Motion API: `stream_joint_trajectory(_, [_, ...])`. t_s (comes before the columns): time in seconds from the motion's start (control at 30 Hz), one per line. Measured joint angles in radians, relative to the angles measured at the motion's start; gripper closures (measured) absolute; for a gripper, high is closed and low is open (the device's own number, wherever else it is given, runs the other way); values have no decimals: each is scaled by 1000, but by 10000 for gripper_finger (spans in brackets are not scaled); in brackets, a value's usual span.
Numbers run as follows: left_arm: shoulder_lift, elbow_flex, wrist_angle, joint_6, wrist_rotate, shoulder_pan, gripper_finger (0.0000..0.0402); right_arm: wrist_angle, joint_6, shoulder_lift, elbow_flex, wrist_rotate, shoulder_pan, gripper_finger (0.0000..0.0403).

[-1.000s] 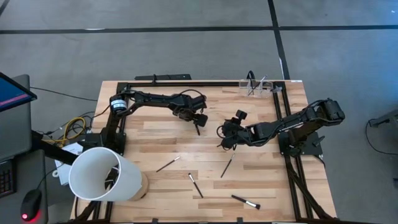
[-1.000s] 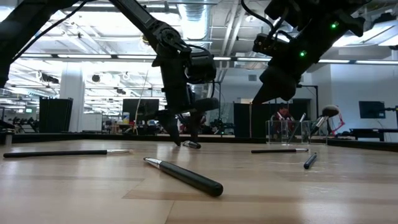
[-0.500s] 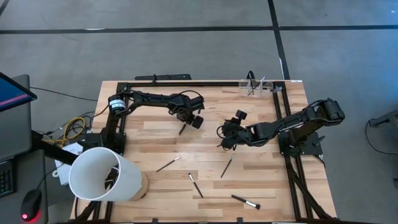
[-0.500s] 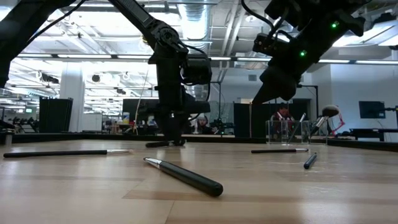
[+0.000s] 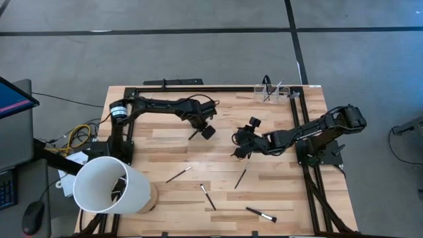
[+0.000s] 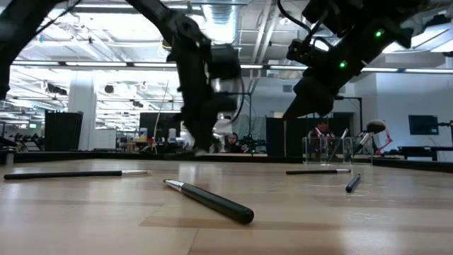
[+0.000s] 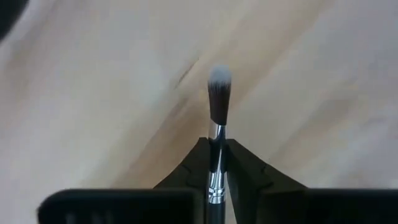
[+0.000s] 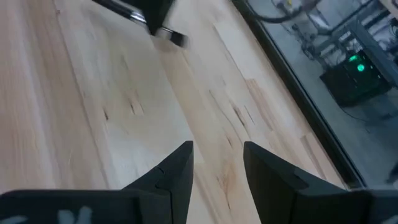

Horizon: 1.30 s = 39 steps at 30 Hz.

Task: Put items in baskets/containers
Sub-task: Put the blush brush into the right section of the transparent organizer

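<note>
My left gripper (image 5: 199, 130) is shut on a slim makeup brush (image 7: 218, 93) with a silvery ferrule and a dark, pale-tipped bristle head, above the middle of the table's far half. My right gripper (image 5: 237, 147) is open and empty (image 8: 217, 158), hovering right of the middle. The clear holder (image 5: 273, 93) stands at the far edge and has several brushes in it; it also shows in the low view (image 6: 328, 149). Several more brushes lie flat on the near half of the table, among them one near the right gripper (image 5: 242, 175) and one at the front (image 5: 261, 214). My left gripper pinches the brush at its ferrule and upper handle (image 7: 215, 177) between the two fingers. The brush lies across the fingers, and its bristle head (image 7: 219, 81) sticks out to one side. In the low view the brush is lifted clear of the table.
A big white tub (image 5: 108, 186) lies at the near left corner. Loose brushes (image 5: 178, 174) (image 5: 207, 196) lie between it and the right arm. A dark frame rail (image 5: 198, 88) runs along the far edge. A monitor (image 5: 13, 99) stands off the table's left.
My left gripper has turned about its wrist with the brush and risen from the tabletop. The brush's free end has swung from pointing toward the near right to pointing toward the near left, and the brush has come up off the wood.
</note>
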Motion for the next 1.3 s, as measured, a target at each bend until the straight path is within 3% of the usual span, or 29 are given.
stream_joint_trajectory(0.17, [-133,-153,351,125,31,-29,372,212,-99,0,-59,-150,-62,269])
stream_joint_trajectory(0.4, [-360,-555,974,229,164,-15,371,532,-168,0,-129,-463,-119,269])
stream_joint_trajectory(0.53, [-448,-758,1396,249,270,1,369,721,-164,0,-159,-593,-142,269])
stream_joint_trajectory(0.67, [-479,-874,1665,254,342,8,372,837,-77,-1,-162,-711,-171,267])
stream_joint_trajectory(0.8, [-472,-893,1782,257,403,7,369,914,-8,0,-157,-750,-185,256])
stream_joint_trajectory(1.03, [-464,-882,1844,310,491,7,370,934,33,32,-110,-732,-160,222])
stream_joint_trajectory(1.3, [-460,-882,1873,309,562,-7,370,946,27,189,12,-663,-117,207])
